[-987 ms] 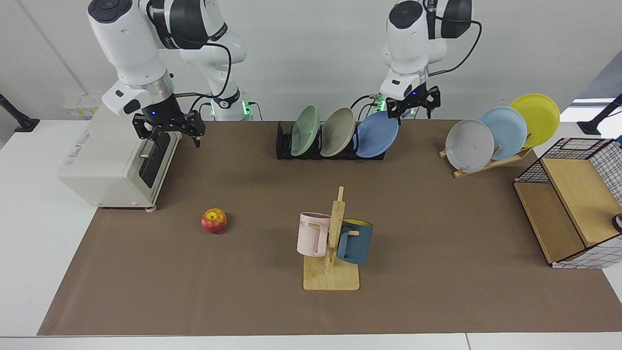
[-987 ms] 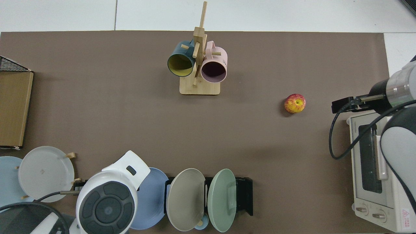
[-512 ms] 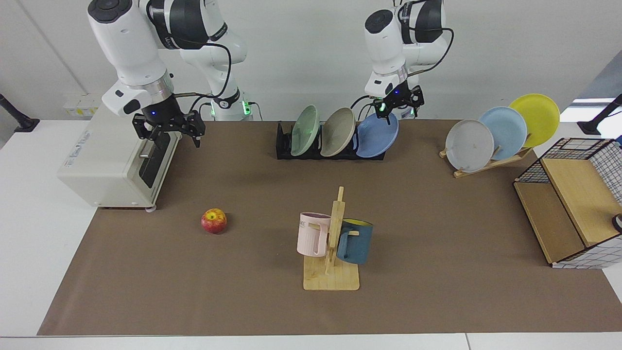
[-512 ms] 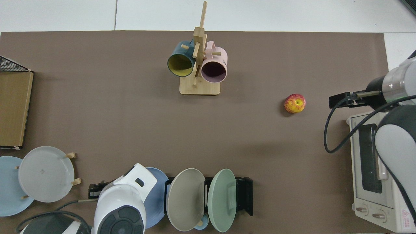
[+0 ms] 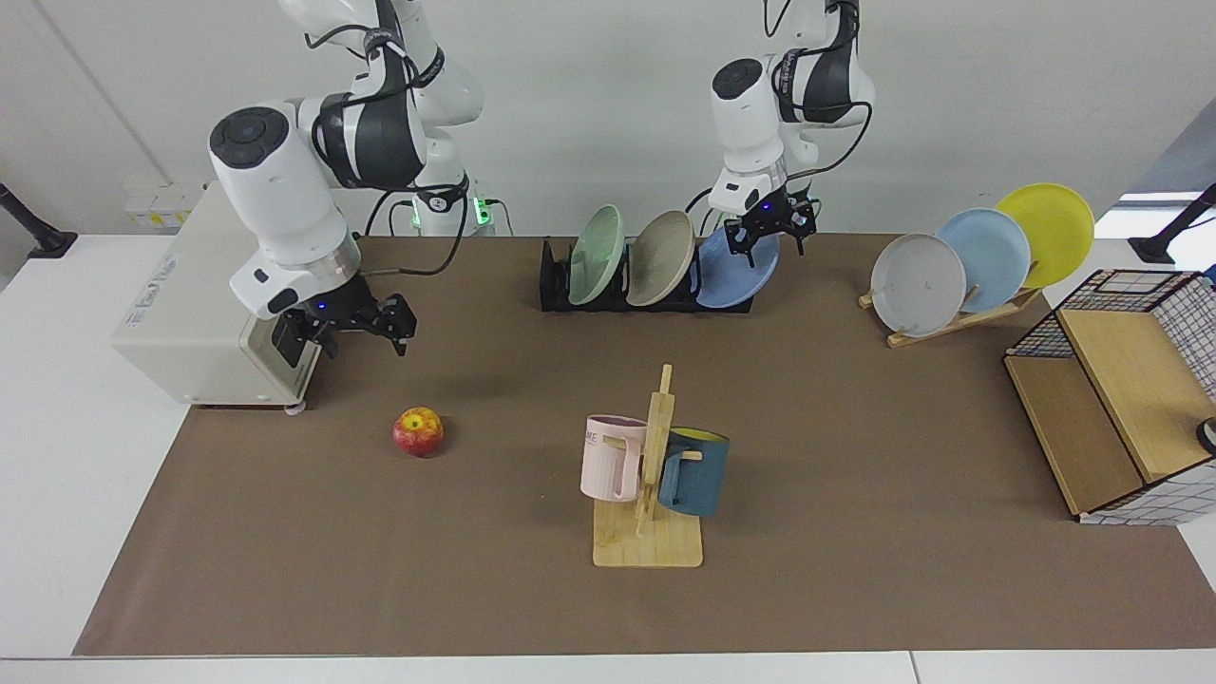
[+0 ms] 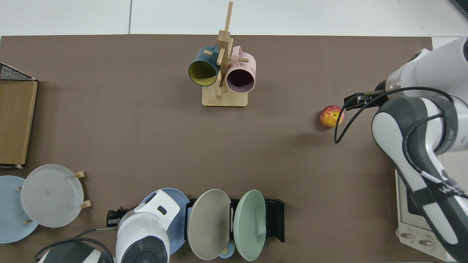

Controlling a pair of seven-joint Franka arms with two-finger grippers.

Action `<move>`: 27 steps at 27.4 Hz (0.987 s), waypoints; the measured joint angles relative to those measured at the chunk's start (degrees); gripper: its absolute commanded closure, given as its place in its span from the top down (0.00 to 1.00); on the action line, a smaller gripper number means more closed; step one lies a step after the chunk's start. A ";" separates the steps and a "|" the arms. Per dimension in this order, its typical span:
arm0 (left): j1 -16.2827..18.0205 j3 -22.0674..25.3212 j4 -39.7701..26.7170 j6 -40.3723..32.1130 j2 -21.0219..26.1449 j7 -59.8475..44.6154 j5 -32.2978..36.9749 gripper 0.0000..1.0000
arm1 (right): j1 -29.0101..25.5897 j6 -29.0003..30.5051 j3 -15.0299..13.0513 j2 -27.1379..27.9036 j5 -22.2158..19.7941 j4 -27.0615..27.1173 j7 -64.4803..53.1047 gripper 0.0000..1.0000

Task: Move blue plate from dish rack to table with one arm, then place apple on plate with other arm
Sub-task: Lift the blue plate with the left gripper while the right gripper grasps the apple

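Over blue plate (image 5: 736, 271), left gripper (image 5: 768, 239) seemingly open.

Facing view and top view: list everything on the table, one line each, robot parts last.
blue plate: 1, periwinkle blue, end slot of the dish rack
dish rack: 1, black, back of the table
other rack plates: 2, green and beige, in the dish rack
apple: 1, red and yellow, on the brown mat
mug tree: 1, wooden, holds a pink mug and a teal mug
wooden plate stand: 1, holds grey, pale blue and yellow plates
toaster oven: 1, white, table's edge
wire basket: 1, opposite edge
left end effector: open, at the blue plate's top rim
right end effector: open, above the mat near the apple
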 measured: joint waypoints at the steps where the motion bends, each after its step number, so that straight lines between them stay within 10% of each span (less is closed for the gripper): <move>1: 0.00 -0.20 -0.18 0.00 0.00 -0.23 0.00 0.80 | 0.00 1.07 0.00 0.72 0.00 -0.02 0.02 1.00; 5: -0.03 -1.00 -0.85 -0.31 0.00 -0.94 0.00 0.67 | 0.01 3.63 0.00 3.41 0.00 -0.03 0.06 1.00; 14: -0.06 -1.22 -1.01 -4.82 0.00 -0.68 -1.16 0.00 | 0.96 7.07 0.19 8.44 0.00 -0.05 0.33 1.00; 27: 0.18 -0.38 5.24 -10.23 -0.60 5.40 -2.04 0.00 | 1.49 10.17 0.22 14.37 -0.15 -0.17 0.33 1.00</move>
